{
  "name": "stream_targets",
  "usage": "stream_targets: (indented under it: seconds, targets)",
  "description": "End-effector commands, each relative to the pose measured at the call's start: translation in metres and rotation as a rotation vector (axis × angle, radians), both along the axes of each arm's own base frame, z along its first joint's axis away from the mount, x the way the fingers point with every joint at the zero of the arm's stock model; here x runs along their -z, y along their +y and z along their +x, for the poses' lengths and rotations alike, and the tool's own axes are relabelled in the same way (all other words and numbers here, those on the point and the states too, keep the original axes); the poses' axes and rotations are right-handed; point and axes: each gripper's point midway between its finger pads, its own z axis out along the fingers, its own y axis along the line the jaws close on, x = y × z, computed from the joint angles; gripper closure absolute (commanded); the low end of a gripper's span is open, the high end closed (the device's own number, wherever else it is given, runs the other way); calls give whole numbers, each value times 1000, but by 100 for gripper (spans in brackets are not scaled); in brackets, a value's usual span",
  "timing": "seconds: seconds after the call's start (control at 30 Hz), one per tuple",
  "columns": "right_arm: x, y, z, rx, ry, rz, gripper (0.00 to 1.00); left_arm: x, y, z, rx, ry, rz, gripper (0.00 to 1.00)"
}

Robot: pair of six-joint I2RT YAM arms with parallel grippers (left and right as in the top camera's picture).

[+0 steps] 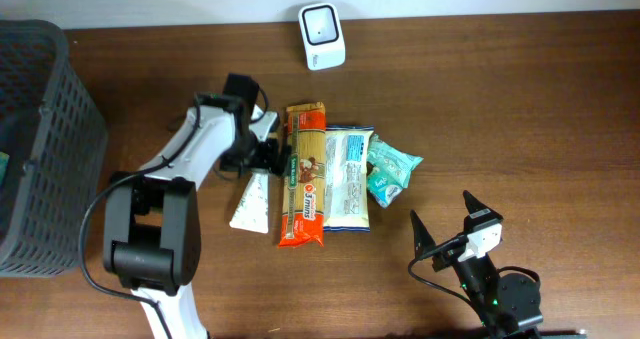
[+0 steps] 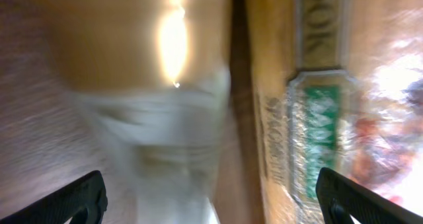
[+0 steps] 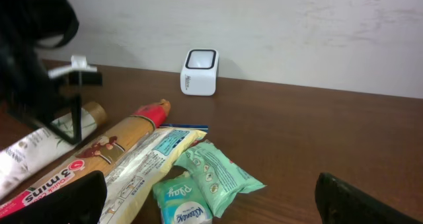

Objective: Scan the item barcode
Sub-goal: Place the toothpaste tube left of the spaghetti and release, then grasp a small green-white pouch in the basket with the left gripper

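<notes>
The dark mesh basket at the left is shown overhead only. The left wrist view is smeared. The left tool is seen spread wide, nothing gripped, above a white wedge-shaped packet laid flat on the wooden surface, just left of a long pasta pack. The right tool is held wide, empty. A boxy white scanner is set at the far edge.

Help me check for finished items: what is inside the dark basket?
Only a sliver of something green shows inside the dark mesh basket, at the picture's left edge. Most of the interior lies beyond the frame, so other contents cannot be seen.
</notes>
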Motion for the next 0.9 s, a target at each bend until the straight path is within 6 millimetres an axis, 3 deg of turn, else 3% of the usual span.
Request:
stream_targets:
  seconds: [0.0,0.07,0.1,0.2,0.3,0.4,0.5,0.6,0.67,0.7,0.87]
  targets:
    - [3,-3,1,14,5,3,1,-97,11,51,-57,-207,-58,1]
    - [3,-3,1,14,5,3,1,-162,31,73,-106,-333,-72,1]
    - [3,-3,1,14,5,3,1,-179,40,77,-122,-368,-73,1]
    - [3,-3,1,14,5,3,1,-268,112,98,-268,-597,-59,1]
    - [3,-3,1,14,5,3,1,-323,182,95,-403,-750,-12,1]
    - [3,-3,1,14,5,3,1,-358,265,75,-571,-849,86,1]
    - [3,-3,1,13,5,3,1,-354,339,44,-753,-818,292,0]
    - [3,-3,1,14,5,2,1,-336,387,16,-879,-728,483,1]
    - [3,-3,1,14,5,3,1,-314,405,8,-914,-670,510,1]
    - [3,-3,1,14,5,3,1,-294,416,5,-909,-628,523,1]
    - [3,-3,1,14,5,3,1,-224,451,-9,-797,-497,589,1]
